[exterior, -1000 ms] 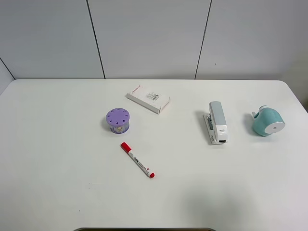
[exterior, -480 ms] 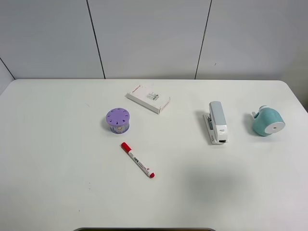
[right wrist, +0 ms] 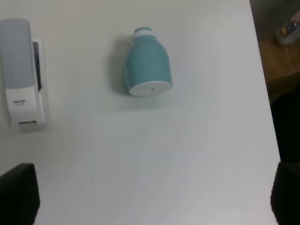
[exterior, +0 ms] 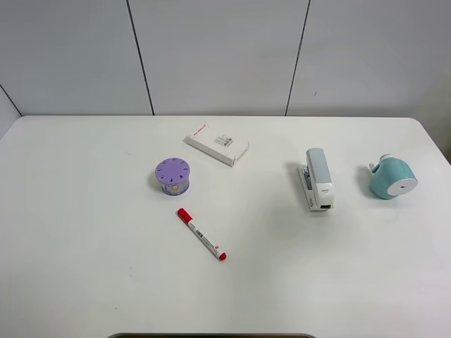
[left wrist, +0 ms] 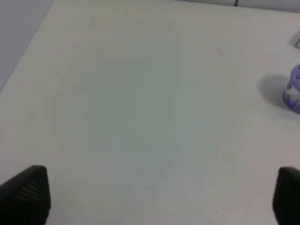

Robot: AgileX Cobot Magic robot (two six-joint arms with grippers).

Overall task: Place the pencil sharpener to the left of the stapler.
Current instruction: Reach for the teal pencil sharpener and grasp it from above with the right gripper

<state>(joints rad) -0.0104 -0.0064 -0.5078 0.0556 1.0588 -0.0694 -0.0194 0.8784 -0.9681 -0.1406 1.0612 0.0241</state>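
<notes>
- Right now the pencil sharpener (exterior: 392, 179) sits near the right-hand end of the table (exterior: 84, 246). It is to the right of the stapler (exterior: 318, 179) and apart from it, so it is on the wrong side for the task.
- It seems to lie on its side, with its flat white face (right wrist: 150, 88) turned toward the robot and its small knob (right wrist: 143, 31) pointing away.
- It looks like light, hard, smooth plastic. Being rounded, it will probably roll or slip out of a loose pinch.
- The safest hold is likely across the middle of the barrel with a finger on each curved side, not on the knob or the flat face.
- The right gripper (right wrist: 152, 194) is spread wide with nothing between its fingertips (right wrist: 18, 192). It hangs over bare table on the near side of the sharpener.
- The left gripper (left wrist: 157, 199) is also spread wide and empty. It is well away from the sharpener, with only the purple cylinder (left wrist: 294, 89) at the edge of its view.
- Neither arm shows in the high view, so the grippers' height above the table cannot be told.
- Only the tips of each gripper show, and the wrist views cut off the cylinder and one side of the stapler.
- The print on the white box (exterior: 217, 145) beyond the red marker (exterior: 201, 234) is too small to read.
</notes>
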